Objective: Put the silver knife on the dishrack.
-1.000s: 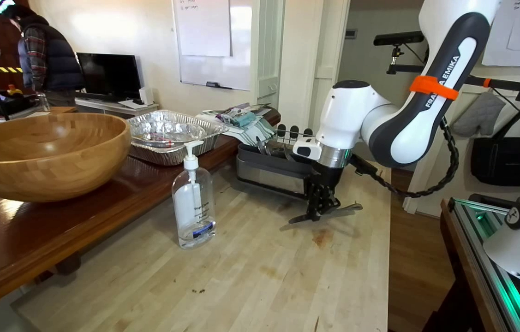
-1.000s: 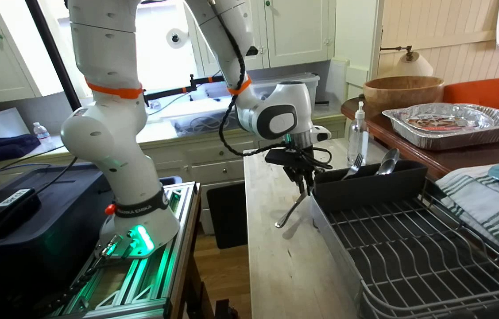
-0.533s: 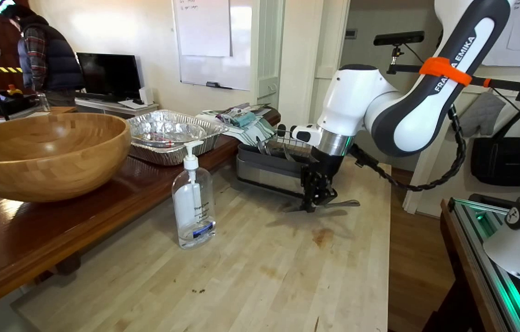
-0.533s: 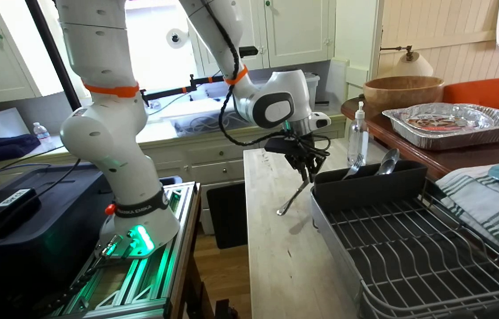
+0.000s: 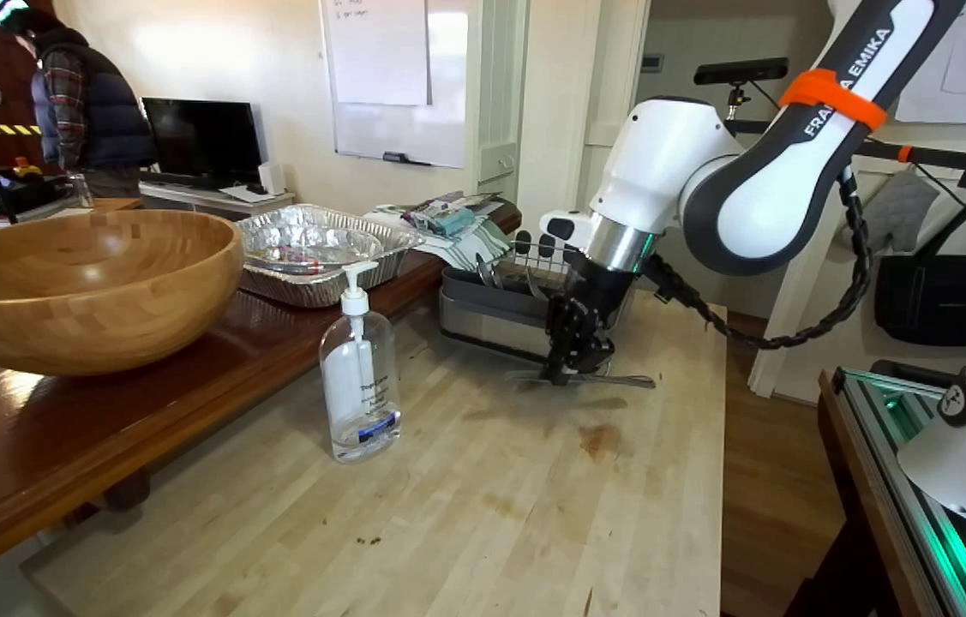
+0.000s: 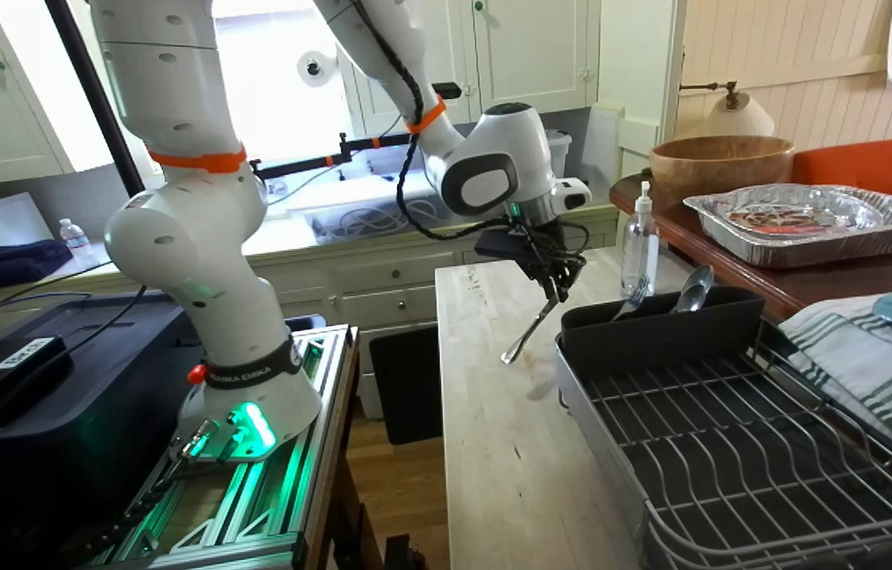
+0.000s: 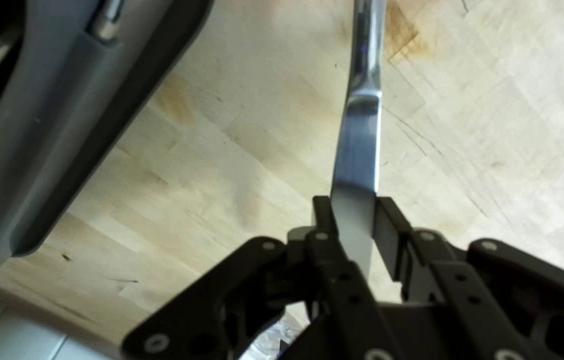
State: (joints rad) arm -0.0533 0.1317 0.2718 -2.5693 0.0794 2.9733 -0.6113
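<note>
Gripper (image 7: 354,207) clamped on the silver knife (image 7: 360,145), a finger to either side of the blade; handle (image 7: 368,45) juts out past the fingertips. Compared with one second ago: hand and knife higher in frame in both exterior views, the knife's shadow (image 5: 607,404) farther from the handle, i.e. lifted more. Knife is above the pale table (image 5: 448,514), just beside the dishrack (image 6: 602,434), handle sloping downward from the fingers. Rack unchanged; its dark cutlery holder (image 6: 659,340) carries a fork (image 6: 635,297) and a spoon (image 6: 695,289). Soap bottle (image 5: 360,386), wooden bowl (image 5: 88,317), foil trays (image 5: 303,293): same positions.
</note>
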